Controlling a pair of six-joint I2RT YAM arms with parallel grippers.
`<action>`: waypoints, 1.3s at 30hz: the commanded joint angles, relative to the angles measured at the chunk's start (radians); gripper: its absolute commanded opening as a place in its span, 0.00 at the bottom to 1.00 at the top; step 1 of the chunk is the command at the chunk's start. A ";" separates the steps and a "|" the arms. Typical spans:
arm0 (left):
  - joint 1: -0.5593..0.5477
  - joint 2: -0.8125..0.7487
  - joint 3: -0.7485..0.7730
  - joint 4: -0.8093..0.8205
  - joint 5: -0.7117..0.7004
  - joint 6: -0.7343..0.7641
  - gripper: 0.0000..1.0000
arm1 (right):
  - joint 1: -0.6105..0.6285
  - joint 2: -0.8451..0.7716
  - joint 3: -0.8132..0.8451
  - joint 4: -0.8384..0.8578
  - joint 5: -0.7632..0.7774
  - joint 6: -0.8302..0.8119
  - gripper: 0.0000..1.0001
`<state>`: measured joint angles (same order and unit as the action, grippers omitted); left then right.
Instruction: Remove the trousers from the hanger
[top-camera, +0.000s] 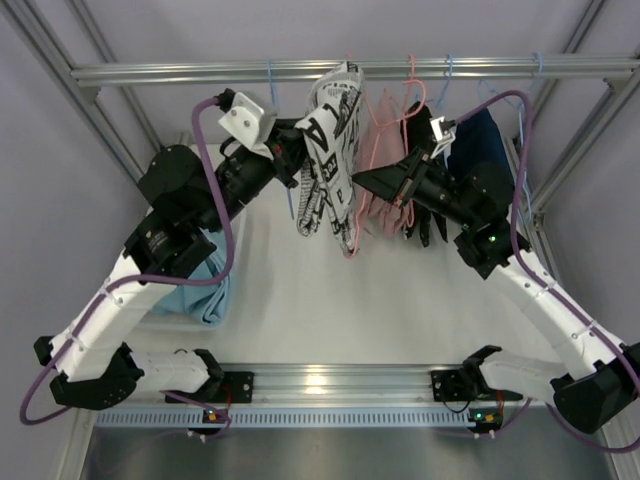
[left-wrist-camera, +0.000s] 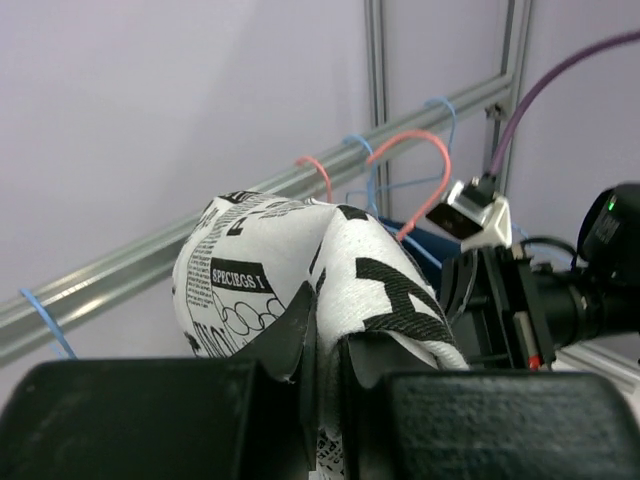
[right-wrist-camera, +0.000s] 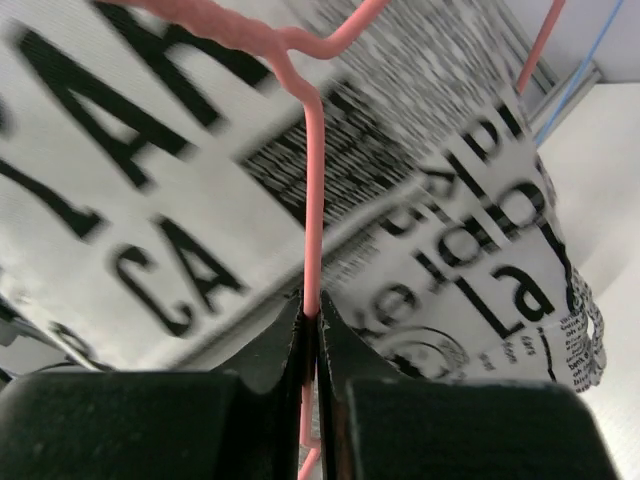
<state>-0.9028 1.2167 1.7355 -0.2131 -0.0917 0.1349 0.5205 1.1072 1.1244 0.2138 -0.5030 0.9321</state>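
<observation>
The left end effector (left-wrist-camera: 318, 345) pinches the black-and-white trousers (top-camera: 330, 160), hanging under the rail (top-camera: 200, 72). The right end effector (right-wrist-camera: 312, 325) pinches a pink hanger (right-wrist-camera: 313, 200) against them. The blue trousers (top-camera: 200, 292) lie in the plastic bin.

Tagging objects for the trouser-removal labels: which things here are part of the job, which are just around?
Job: newsprint trousers, gripped by left gripper; pink hanger, pinched by right gripper; pink trousers, hanging; light blue trousers, in plastic bin.
Around: metal rail; blue hanger hook.
</observation>
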 joint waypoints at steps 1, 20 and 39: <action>0.007 -0.016 0.140 0.204 0.035 -0.018 0.00 | 0.003 -0.004 -0.002 -0.017 -0.002 -0.104 0.00; 0.327 -0.235 0.179 0.271 -0.180 0.354 0.00 | 0.042 0.029 0.083 -0.105 -0.003 -0.203 0.00; 0.617 -0.694 -0.448 -0.040 -0.706 0.640 0.00 | 0.050 0.072 0.106 -0.128 -0.006 -0.230 0.00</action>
<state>-0.3161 0.5449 1.2976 -0.2420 -0.6914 0.7464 0.5541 1.1767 1.1793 0.0654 -0.5026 0.7315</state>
